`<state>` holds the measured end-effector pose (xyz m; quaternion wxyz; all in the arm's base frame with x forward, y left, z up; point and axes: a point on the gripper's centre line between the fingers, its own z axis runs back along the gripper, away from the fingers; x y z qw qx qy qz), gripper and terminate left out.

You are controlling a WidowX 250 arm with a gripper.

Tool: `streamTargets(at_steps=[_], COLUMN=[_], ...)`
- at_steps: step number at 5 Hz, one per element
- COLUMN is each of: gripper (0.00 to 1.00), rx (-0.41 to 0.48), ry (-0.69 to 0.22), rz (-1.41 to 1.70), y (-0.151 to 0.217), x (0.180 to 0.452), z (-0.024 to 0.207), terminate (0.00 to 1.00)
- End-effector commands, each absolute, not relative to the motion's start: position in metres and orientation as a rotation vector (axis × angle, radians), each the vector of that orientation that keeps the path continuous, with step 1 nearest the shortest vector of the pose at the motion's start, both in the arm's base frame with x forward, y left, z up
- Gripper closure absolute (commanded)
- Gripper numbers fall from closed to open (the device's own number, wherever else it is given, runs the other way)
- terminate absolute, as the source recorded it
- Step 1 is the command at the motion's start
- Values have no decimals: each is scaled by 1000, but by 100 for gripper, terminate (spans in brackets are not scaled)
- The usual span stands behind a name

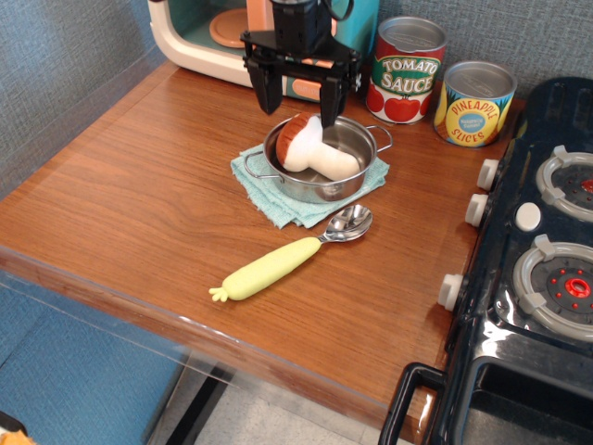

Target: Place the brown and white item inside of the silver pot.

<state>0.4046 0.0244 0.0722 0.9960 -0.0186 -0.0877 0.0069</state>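
Observation:
The plush mushroom (310, 149), rust-brown cap at the left and cream-white stem to the right, lies inside the silver pot (357, 178), its cap leaning on the pot's back-left rim. The pot stands on a folded teal cloth (269, 197). My gripper (298, 98) hangs just above the pot's back-left edge with its black fingers spread open and nothing between them. The right finger's tip is close to the mushroom's cap.
A spoon (289, 258) with a yellow-green handle lies in front of the pot. A tomato sauce can (406, 69) and a pineapple slices can (474, 103) stand behind right. A toy oven (199, 32) is at the back, a black stove (537, 269) at the right.

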Motion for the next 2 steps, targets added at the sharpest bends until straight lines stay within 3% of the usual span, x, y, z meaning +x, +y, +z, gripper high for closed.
streamTargets(at_steps=[1, 2], gripper=[0, 0], rx=[-32, -32], ry=[-269, -269], rz=[-8, -8], y=[28, 28], x=[401, 401], z=[108, 108], terminate=[0, 100])
